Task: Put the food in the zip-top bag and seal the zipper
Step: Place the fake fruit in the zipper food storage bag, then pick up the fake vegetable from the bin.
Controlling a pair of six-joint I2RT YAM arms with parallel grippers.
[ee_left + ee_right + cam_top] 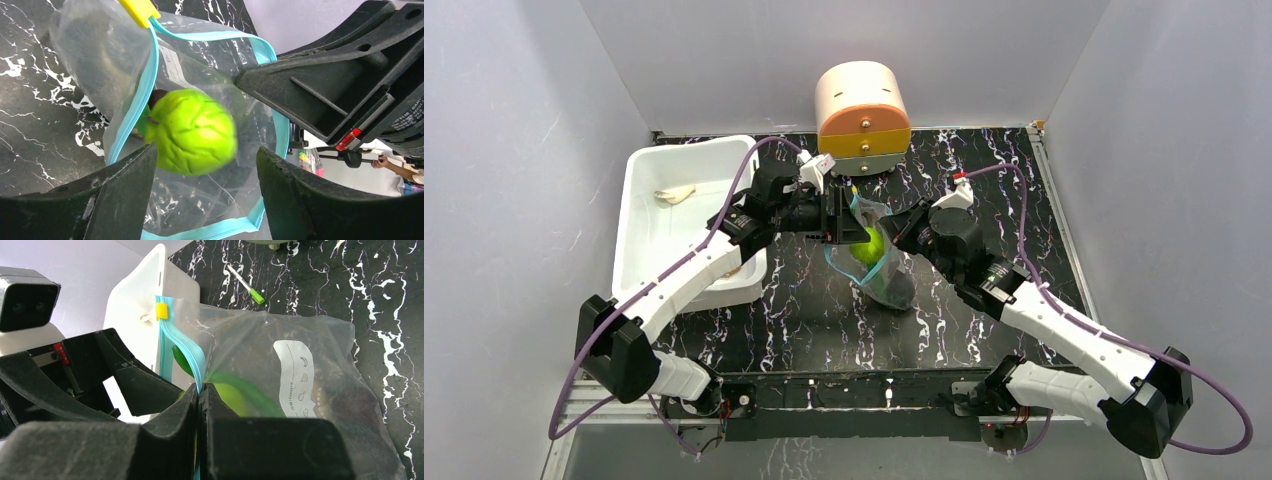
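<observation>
Right pincer [199, 410]: pressed together on the thin teal-blue zipper strip [167, 347] of the crinkly clear plastic zip-top bag [320, 335], holding its mouth up just right of the white rectangular plastic tub [664, 225]. Left pincer [206, 155]: black fingers spread wide at the bag's open mouth, on the side nearer the tub, with the lime-green round toy fruit [192, 132] between them, blurred, within the loop of the strip. Inside the clear wall, a long curved green toy pepper [245, 390] next to a white printed label [299, 375]. Small yellow tab [161, 311] at the strip's upper end. Right of the tub, on the black white-veined table [824, 320], a thin white pen with a green tip [245, 284].
</observation>
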